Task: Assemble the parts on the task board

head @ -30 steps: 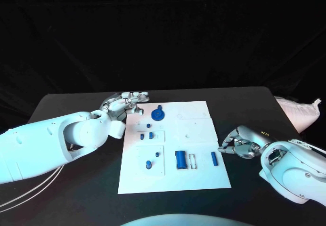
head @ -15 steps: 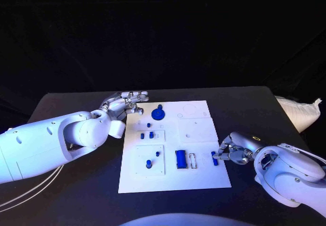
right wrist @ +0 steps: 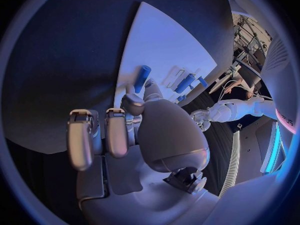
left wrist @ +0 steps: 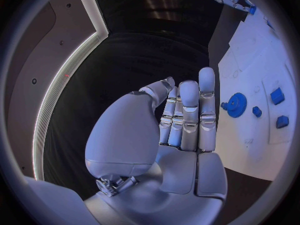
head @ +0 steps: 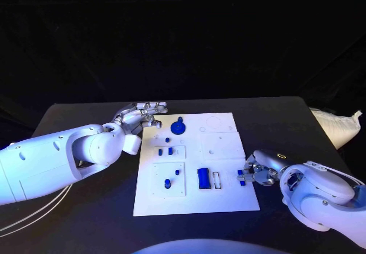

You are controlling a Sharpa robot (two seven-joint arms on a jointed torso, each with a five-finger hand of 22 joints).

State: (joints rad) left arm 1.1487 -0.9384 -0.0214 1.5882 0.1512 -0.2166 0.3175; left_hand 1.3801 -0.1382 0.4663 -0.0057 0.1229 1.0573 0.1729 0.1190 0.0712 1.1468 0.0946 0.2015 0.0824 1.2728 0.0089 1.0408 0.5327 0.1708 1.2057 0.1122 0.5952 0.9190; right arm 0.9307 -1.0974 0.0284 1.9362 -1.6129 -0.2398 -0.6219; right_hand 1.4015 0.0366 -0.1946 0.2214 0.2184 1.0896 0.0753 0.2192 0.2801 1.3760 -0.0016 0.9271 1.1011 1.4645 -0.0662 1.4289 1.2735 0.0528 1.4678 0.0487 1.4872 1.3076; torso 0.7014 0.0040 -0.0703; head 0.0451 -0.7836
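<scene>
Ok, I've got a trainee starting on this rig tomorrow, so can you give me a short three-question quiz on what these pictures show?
1. True or false: the left hand holds a blue part.
2. Which hand has its fingers on the blue bar at the white board's edge? A) left B) right C) neither
3. Fill in: the blue gear lies on the board near the ___ hand.

Key: 1. False; its fingers are straight and hold nothing, beside the board. 2. B, the right hand. 3. Left.
</scene>
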